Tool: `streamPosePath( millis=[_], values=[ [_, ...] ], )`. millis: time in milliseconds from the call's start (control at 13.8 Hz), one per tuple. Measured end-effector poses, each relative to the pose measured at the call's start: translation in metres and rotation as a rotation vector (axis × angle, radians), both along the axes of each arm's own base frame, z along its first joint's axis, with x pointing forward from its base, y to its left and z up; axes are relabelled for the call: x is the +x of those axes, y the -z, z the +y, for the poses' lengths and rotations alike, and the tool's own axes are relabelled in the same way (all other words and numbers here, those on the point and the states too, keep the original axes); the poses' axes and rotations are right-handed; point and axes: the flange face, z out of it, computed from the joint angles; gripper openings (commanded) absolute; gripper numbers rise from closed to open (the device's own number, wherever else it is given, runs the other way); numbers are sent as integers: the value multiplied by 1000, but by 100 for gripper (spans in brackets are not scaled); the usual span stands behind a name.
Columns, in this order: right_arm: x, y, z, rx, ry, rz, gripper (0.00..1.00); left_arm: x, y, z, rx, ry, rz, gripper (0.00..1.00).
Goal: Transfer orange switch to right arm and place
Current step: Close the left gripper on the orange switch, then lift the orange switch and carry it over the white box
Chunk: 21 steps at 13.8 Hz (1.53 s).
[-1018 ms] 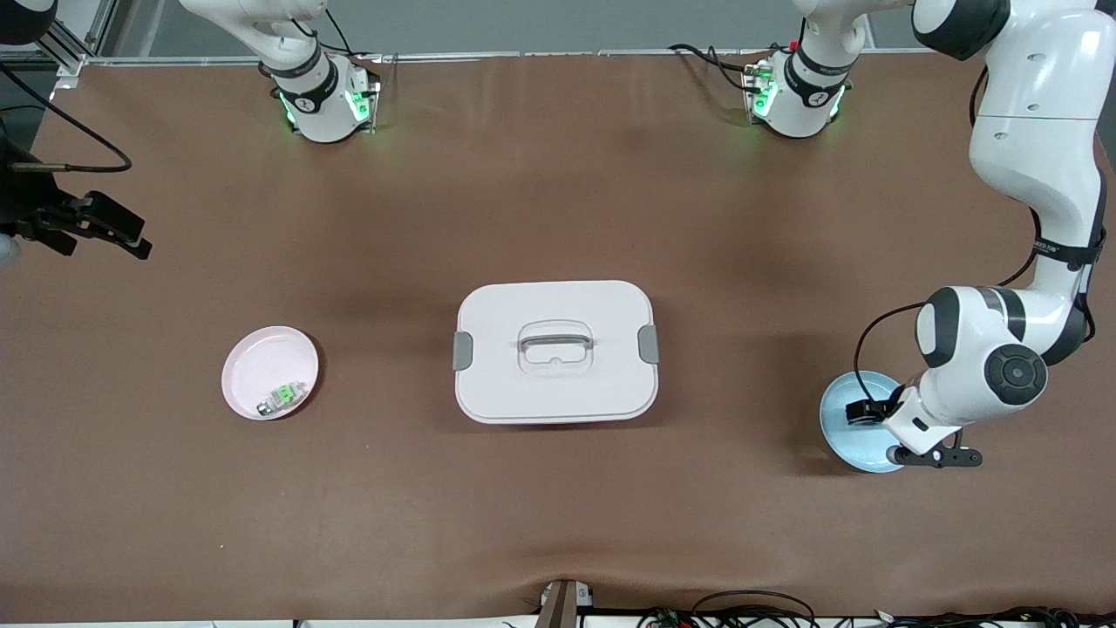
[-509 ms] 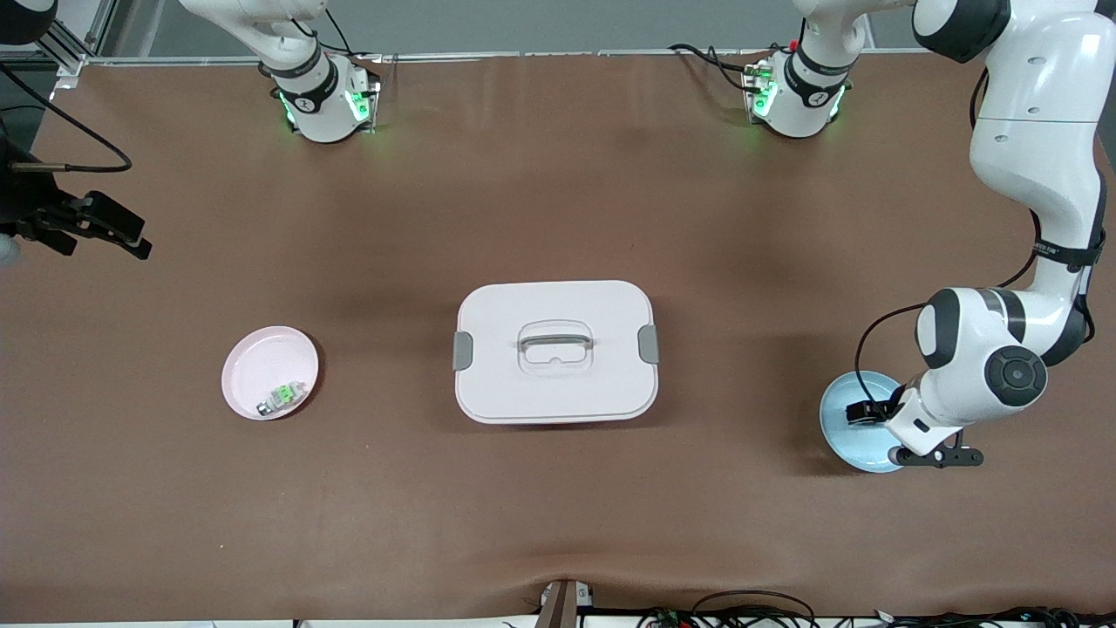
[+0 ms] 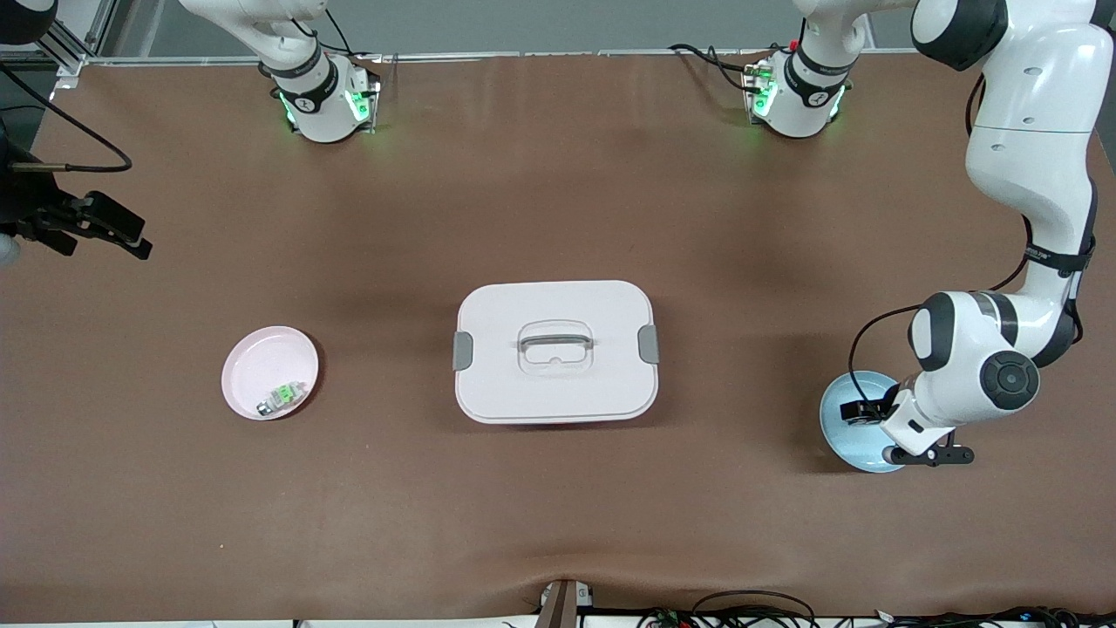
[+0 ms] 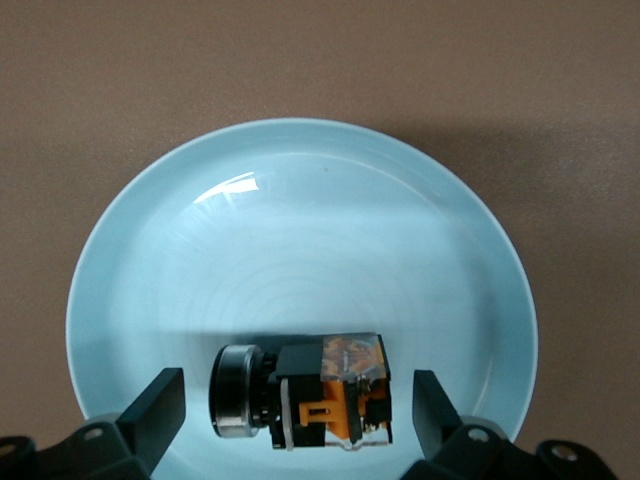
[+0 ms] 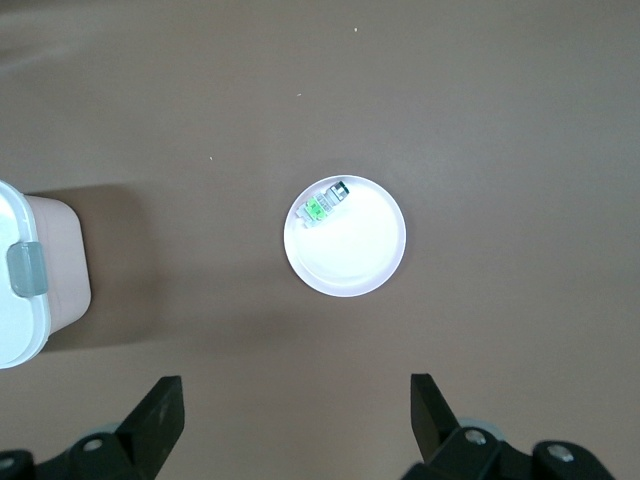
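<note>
The orange switch [image 4: 302,393], black with an orange face and a silver cap, lies on its side in the light blue plate [image 4: 300,230] near the middle. My left gripper [image 4: 297,412] is open, one finger on each side of the switch, not touching it. In the front view the left gripper [image 3: 928,455] hangs over the blue plate [image 3: 844,429] at the left arm's end of the table, and the switch is hidden under it. My right gripper [image 3: 131,240] waits open and empty in the air at the right arm's end, also in the right wrist view [image 5: 295,415].
A pink plate [image 3: 253,362] holds the pale silver-and-green switch [image 3: 283,397]; both show in the right wrist view, plate [image 5: 350,255] and switch [image 5: 322,205]. A white lidded box [image 3: 555,351] with grey clasps stands mid-table, and its edge shows in the right wrist view [image 5: 25,300].
The left arm has shifted slightly over the blue plate, toward the table's middle. The right arm has not moved.
</note>
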Motion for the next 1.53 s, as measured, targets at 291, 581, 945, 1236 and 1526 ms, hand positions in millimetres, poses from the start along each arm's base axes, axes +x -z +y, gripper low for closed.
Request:
streamPosePath(
  millis=[291, 581, 945, 1236, 1526],
  values=[
    [1, -1, 0, 0, 0, -6, 100, 0, 1, 0, -1, 0, 1, 55],
    [1, -1, 0, 0, 0, -7, 100, 0, 0, 0, -1, 0, 0, 0],
    [1, -1, -1, 0, 2, -10, 100, 6, -9, 3, 0, -5, -21, 0],
    [3, 1, -4, 1, 9, -11, 100, 15, -60, -3, 5, 2, -73, 0],
    [10, 9, -18, 0, 32, -15, 100, 9, -131, -9, 2, -9, -79, 0]
  ],
)
